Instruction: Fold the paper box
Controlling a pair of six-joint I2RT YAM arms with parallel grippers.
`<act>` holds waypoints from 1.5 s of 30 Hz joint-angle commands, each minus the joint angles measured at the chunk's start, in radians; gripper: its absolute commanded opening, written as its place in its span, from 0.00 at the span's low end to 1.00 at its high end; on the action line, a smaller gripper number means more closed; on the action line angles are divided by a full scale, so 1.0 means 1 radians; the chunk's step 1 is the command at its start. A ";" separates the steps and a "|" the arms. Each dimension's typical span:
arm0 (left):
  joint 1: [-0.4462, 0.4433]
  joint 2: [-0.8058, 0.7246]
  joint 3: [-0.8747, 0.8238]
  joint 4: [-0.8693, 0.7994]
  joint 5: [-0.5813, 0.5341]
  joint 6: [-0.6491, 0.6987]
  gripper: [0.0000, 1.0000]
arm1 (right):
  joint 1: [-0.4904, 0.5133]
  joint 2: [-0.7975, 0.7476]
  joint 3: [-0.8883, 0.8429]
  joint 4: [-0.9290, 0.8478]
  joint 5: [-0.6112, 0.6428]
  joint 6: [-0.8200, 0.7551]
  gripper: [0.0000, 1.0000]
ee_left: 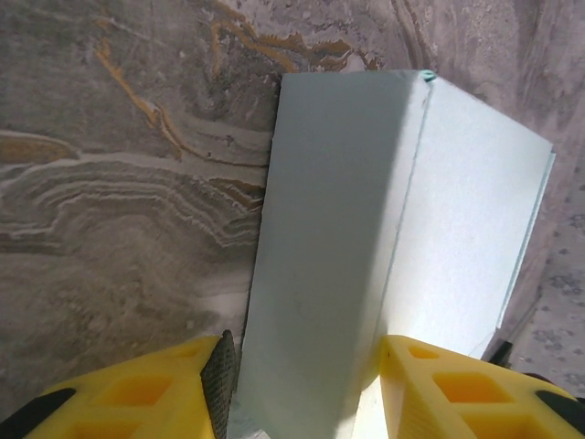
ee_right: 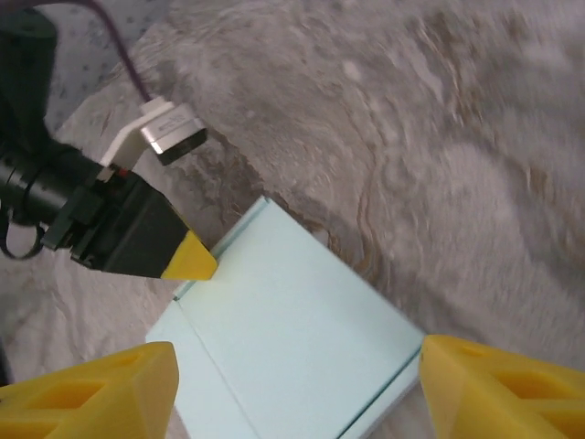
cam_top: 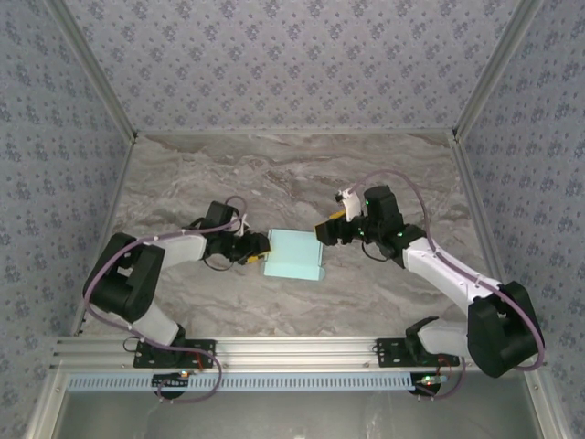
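Box point(cam_top: 292, 254), thin pale card on the table point(cam_top: 274, 174) between both grippers, is probably light, floppy and easily creased, so take it by a flap edge: left gripper point(ee_left: 306, 352) straddles its raised panel, pinch uncertain, while right gripper point(ee_right: 300, 352) hangs spread before it.
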 commanded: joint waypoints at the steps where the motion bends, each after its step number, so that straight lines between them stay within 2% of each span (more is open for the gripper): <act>1: 0.014 0.080 -0.021 -0.056 -0.028 -0.042 0.45 | -0.025 -0.011 -0.062 0.024 0.060 0.432 0.73; 8: 0.051 0.128 -0.032 -0.006 0.028 -0.083 0.44 | -0.098 0.087 -0.117 0.120 -0.145 0.675 0.79; 11: 0.062 0.118 -0.041 -0.001 -0.001 -0.081 0.42 | -0.118 0.191 -0.098 0.176 -0.280 0.725 0.81; 16: 0.070 0.117 -0.040 -0.002 -0.014 -0.066 0.41 | -0.115 0.333 -0.071 0.253 -0.349 0.756 0.81; 25: 0.074 0.141 -0.052 0.017 -0.017 -0.069 0.38 | -0.073 0.462 -0.032 0.404 -0.393 0.855 0.80; 30: 0.074 0.138 -0.085 0.099 -0.028 -0.118 0.34 | -0.044 0.496 -0.009 0.476 -0.397 0.930 0.80; 34: 0.085 0.164 -0.094 0.145 -0.021 -0.135 0.24 | -0.047 0.495 0.012 0.413 -0.386 0.906 0.80; 39: 0.107 0.200 -0.124 0.234 0.013 -0.162 0.23 | -0.060 0.480 0.036 0.297 -0.375 0.857 0.80; 45: 0.131 0.197 -0.134 0.230 0.032 -0.134 0.23 | -0.075 0.449 0.047 0.199 -0.349 0.829 0.81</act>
